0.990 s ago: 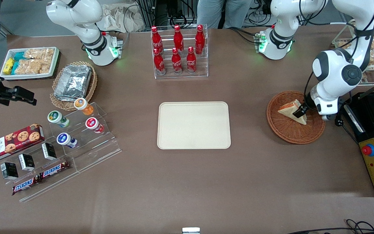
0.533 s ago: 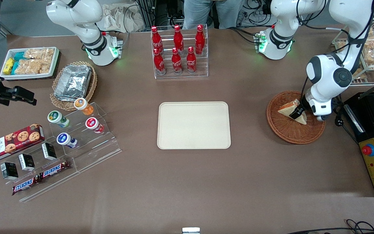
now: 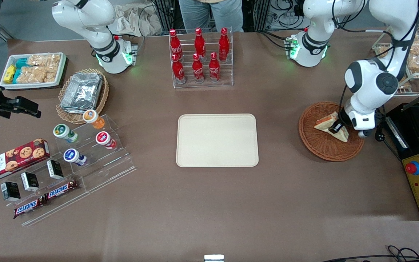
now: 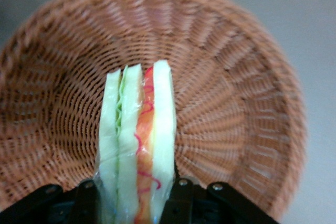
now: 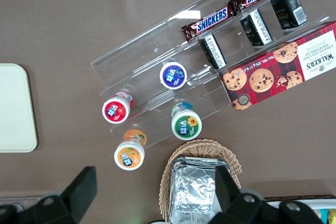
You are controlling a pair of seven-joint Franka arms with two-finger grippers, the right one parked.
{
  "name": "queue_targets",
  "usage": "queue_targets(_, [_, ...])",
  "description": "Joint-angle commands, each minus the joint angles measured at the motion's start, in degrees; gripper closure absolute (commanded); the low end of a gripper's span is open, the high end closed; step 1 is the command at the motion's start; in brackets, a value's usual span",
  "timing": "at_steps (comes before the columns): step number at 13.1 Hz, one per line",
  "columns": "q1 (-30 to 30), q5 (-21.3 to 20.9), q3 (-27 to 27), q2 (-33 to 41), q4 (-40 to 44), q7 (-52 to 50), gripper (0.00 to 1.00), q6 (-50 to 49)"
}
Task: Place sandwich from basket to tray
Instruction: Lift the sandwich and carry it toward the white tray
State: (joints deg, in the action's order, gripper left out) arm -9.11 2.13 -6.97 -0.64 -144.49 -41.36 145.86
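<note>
Fingers (image 4: 181,195) of the left arm's gripper (image 3: 337,127) are pressed against both bread faces of the sandwich (image 3: 331,125), narrowed to its thickness with the wedge pinched between them. In the wrist view the black fingers flank the clear-wrapped wedge, one on each white slice, and the layered cut edge with green and orange filling faces the camera. That grip across the flat faces makes sense: squeezing the two slices together keeps the filling sandwiched, whereas a grip along the edges would likely split the layers.

From the front, the sandwich sits over the basket (image 3: 318,145), at about the middle of it, with the gripper reaching in almost straight down. Whether the wedge rests on the wicker or is lifted just clear of it I cannot tell.

The tray (image 3: 217,140) lies bare in the middle of the table, well apart from the basket. Its low rim and flat floor should make setting down easy. My judgement is that the grasp is made and the lift and carry across come next; the soft bread could slip or squash if the squeeze is wrong
</note>
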Motion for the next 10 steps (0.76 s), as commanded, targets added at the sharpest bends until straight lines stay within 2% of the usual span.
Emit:
queue_targets(1, [0.1,-0.5,-3.9,3.8,11.3,3.0,1.0,-17.7])
queue_targets(4, [0.4,-0.5,-6.1,0.8,27.6,9.0,1.0,-37.8])
queue_targets(8, [2.2,2.0,-9.1,3.3,30.6,23.9,1.0,-42.0])
queue_targets(10, [4.8,3.2,-12.7,2.4,32.5,24.4,1.0,-42.0])
